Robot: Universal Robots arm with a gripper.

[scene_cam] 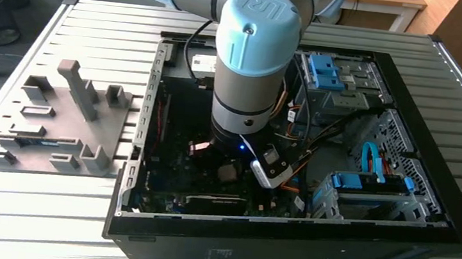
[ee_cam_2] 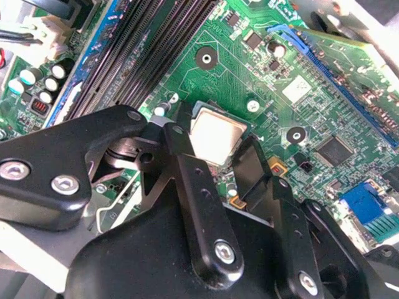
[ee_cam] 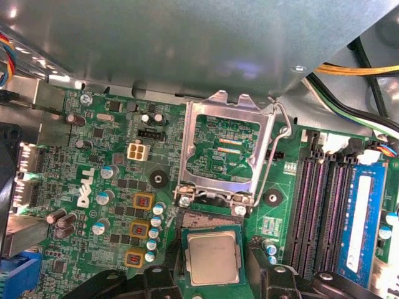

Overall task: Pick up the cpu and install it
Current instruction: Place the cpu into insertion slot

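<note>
The arm (scene_cam: 250,73) reaches down into the open computer case (scene_cam: 454,211) on the slatted tabletop (scene_cam: 96,19). In both wrist views the claw (ee_cam_2: 217,149) is part open around the cpu (ee_cam: 212,258), with one of its dark fingers (ee_cam: 265,268) on each side of the chip and its silvery top facing up. The socket's metal frame (ee_cam: 187,149) is swung open, and the cpu sits just beside the hinge end of that frame, over a dark strip of socket (ee_cam: 209,219). Whether it rests properly in the socket I cannot tell. The lever (ee_cam: 274,143) runs along one side of the frame, and the memory slots (ee_cam: 324,205) lie beyond it. The step in hand looks to be seating the chip. Doing it well means keeping the chip level and square to the frame, lowering it straight without sideways push, and keeping the fingers off the hinge and lever.
</note>
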